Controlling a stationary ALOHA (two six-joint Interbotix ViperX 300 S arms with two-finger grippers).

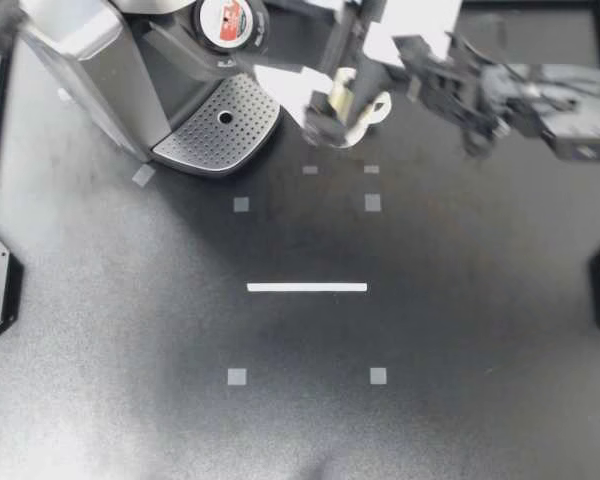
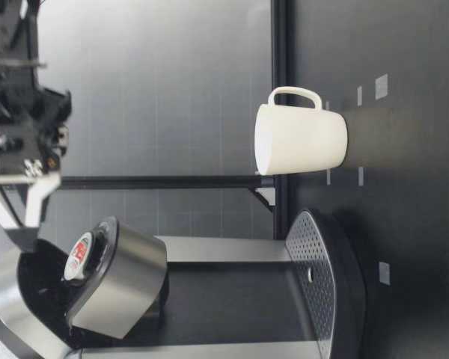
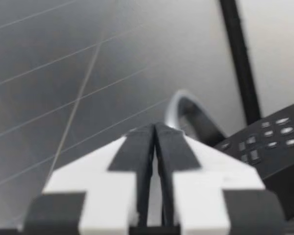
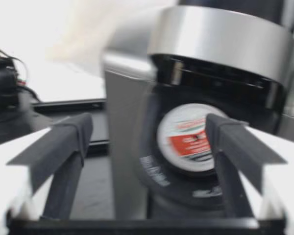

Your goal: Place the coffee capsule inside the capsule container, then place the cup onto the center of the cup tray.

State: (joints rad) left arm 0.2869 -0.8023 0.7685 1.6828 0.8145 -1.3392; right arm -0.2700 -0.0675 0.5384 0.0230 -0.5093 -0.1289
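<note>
The coffee capsule, white-topped with a red label, sits in the open capsule container of the coffee machine. My right gripper reaches in from the right, open, just off the capsule and holding nothing. In the right wrist view the capsule lies ahead, between the spread fingers. The white cup stands upright on the table beside the perforated cup tray, partly under my right arm. The low view shows the cup, the tray, the capsule and my right gripper above it. My left gripper is shut on nothing.
In the left wrist view the machine's silver handle and button panel lie ahead, with a grey wall behind. A white tape line and small grey tape squares mark the dark table.
</note>
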